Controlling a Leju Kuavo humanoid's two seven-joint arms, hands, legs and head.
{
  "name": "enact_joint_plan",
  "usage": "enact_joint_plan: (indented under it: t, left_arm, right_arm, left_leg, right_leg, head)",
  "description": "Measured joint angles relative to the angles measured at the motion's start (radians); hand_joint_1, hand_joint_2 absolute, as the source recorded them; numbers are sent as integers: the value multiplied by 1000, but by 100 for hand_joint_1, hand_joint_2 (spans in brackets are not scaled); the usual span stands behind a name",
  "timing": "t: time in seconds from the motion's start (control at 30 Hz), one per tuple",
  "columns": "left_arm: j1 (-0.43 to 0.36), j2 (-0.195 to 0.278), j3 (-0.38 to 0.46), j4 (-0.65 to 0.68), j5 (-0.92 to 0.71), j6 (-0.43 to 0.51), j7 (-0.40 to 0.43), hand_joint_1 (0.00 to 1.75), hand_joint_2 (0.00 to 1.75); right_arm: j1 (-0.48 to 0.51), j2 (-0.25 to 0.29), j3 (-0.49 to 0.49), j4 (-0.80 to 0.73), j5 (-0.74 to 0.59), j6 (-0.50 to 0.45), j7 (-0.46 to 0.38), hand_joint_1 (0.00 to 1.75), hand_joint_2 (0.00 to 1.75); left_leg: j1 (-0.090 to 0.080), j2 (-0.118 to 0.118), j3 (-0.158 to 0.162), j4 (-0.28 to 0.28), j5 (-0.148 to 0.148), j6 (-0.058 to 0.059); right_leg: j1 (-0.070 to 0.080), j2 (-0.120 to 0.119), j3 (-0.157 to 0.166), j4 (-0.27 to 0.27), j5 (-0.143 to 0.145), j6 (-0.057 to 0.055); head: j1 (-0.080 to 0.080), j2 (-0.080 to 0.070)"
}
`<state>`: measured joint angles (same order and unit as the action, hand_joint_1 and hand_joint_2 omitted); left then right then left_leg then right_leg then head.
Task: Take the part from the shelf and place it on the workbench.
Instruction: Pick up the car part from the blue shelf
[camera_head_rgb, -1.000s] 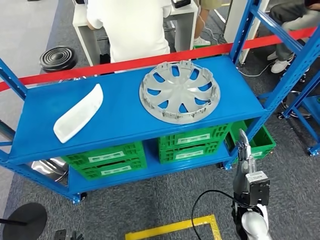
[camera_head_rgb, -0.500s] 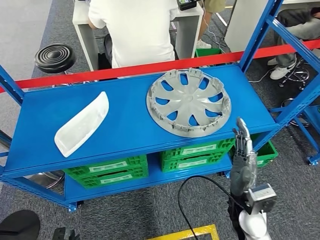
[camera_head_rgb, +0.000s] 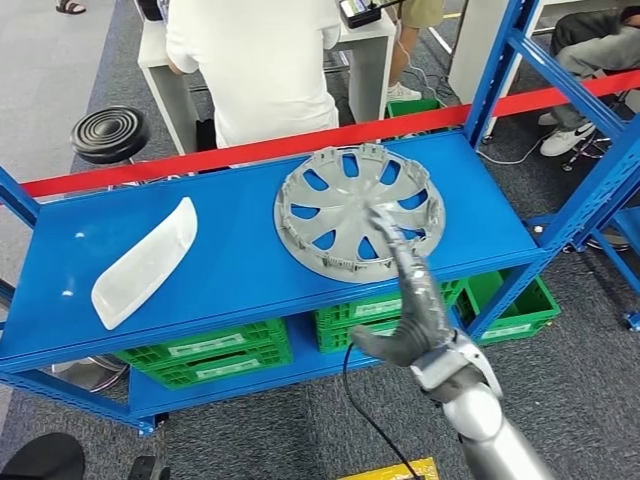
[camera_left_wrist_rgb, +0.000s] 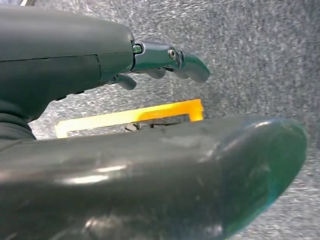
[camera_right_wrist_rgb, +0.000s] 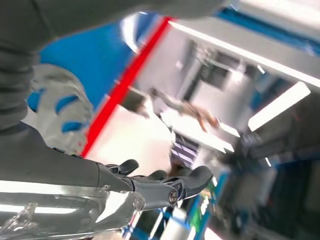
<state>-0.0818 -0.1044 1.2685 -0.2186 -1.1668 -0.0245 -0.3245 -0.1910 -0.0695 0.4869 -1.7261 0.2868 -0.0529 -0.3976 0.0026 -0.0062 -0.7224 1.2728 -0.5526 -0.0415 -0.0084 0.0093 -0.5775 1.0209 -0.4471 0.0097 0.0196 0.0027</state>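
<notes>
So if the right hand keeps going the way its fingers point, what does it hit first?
Most likely the hubcap. The right hand is open, and its fingers already overlap the near rim in the head view. Whether they touch it or hover above is unclear.

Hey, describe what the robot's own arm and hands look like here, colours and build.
In the head view the right hand has dark grey segmented fingers and a thick grey thumb, joined by a pale wrist block to a smooth silver forearm. A black cable loops beneath it. The left hand has a dark grey casing, a glossy rounded thumb and darker fingers with small metal pivot screws.
</notes>
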Motion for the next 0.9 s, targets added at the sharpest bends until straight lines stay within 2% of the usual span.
enact_joint_plan:
  t: [0.03,0.07,0.13,0.17,0.23,0.33,0.37,0.4,0.47,0.5,0.53,0.57,0.63,0.67,0.7,0.73,0.83,0.9]
  left_arm:
    - [0,0,-3,0,-4,0,6,0,0]
    - [0,0,-6,0,-8,0,11,0,0]
    - [-2,0,-13,0,-15,0,15,0,0]
    - [-4,-1,-17,0,-18,0,15,0,0]
    - [-7,-2,-23,0,-24,-2,15,0,0]
    - [-7,-3,-30,0,-31,-4,13,0,0]
    - [-7,-3,-33,0,-33,-5,12,0,0]
    - [-8,-3,-36,0,-35,-6,10,0,0]
    - [-8,-2,-41,0,-37,-6,7,0,0]
    - [-8,-3,-43,0,-38,-6,7,0,0]
    - [-8,-3,-45,0,-39,-6,7,0,0]
    - [-8,-4,-46,0,-39,-6,6,0,0]
    - [-8,-4,-48,0,-42,-6,5,0,0]
    - [-9,-4,-48,0,-43,-6,4,0,0]
    - [-10,-4,-49,0,-45,-6,3,0,0]
    - [-10,-4,-49,0,-46,-6,3,0,0]
    - [-11,-3,-51,0,-47,-6,2,0,0]
    - [-13,-3,-53,0,-47,-8,0,0,0]
  right_arm:
    - [-20,-2,20,27,20,5,17,0,175]
    - [-41,-2,41,54,43,7,34,0,175]
    - [-87,-2,85,110,92,8,68,0,175]
    - [-110,-2,106,138,118,6,85,0,175]
    - [-154,-2,148,197,174,-2,122,0,175]
    - [-212,-2,197,284,259,-41,177,0,175]
    - [-230,-2,211,314,291,-62,196,0,175]
    - [-245,-2,223,345,324,-84,215,0,175]
    - [-267,-2,242,405,385,-126,248,0,175]
    - [-273,-2,249,433,408,-142,262,0,175]
    - [-277,-2,253,459,426,-155,272,0,175]
    - [-281,-2,257,481,441,-166,281,0,175]
    - [-292,-2,261,520,476,-187,302,0,175]
    - [-299,-2,264,537,495,-197,313,0,175]
    - [-304,-2,265,554,511,-207,323,0,175]
    - [-307,-2,267,570,523,-213,331,0,175]
    - [-311,-4,269,606,536,-216,342,0,175]
    - [-316,-4,270,623,544,-215,347,0,175]
  left_leg:
    - [0,0,-3,1,14,0]
    - [0,0,13,-37,45,1]
    - [0,1,78,-169,110,4]
    - [0,1,105,-224,128,7]
    - [-1,0,125,-273,133,17]
    - [1,-1,126,-280,137,36]
    - [4,-1,127,-282,138,41]
    - [5,-1,128,-282,139,45]
    - [5,-1,128,-282,138,49]
    - [5,-1,128,-282,137,49]
    - [5,-1,129,-282,136,49]
    - [6,-2,131,-282,135,48]
    - [4,-4,137,-281,131,42]
    - [3,-4,138,-279,130,38]
    - [1,-5,137,-279,129,33]
    - [-1,-5,137,-280,130,28]
    - [2,-4,132,-276,124,12]
    - [3,-3,102,-210,81,2]
  right_leg:
    - [0,0,0,0,0,0]
    - [0,1,1,0,0,0]
    - [2,2,3,1,-2,4]
    - [4,3,2,3,-2,7]
    - [8,3,0,1,-2,18]
    - [7,2,-6,9,-10,34]
    - [6,1,-21,41,-29,39]
    - [6,0,-48,96,-57,43]
    - [4,-1,-117,234,-115,48]
    - [4,-1,-142,279,-125,49]
    - [4,-1,-149,285,-114,49]
    - [4,-1,-136,250,-84,48]
    - [4,-2,-73,109,-10,45]
    - [4,-1,-44,49,12,41]
    - [5,0,-28,14,22,37]
    - [7,1,-23,3,20,32]
    - [6,3,-25,-1,25,14]
    - [1,3,-24,-4,26,5]
  head:
    - [-1,0]
    - [-1,0]
    - [-2,0]
    - [-3,0]
    - [-2,0]
    - [0,0]
    - [2,0]
    - [4,0]
    - [7,0]
    - [7,0]
    - [7,0]
    - [7,0]
    - [8,0]
    - [7,0]
    - [6,0]
    - [5,0]
    - [3,0]
    - [-2,0]
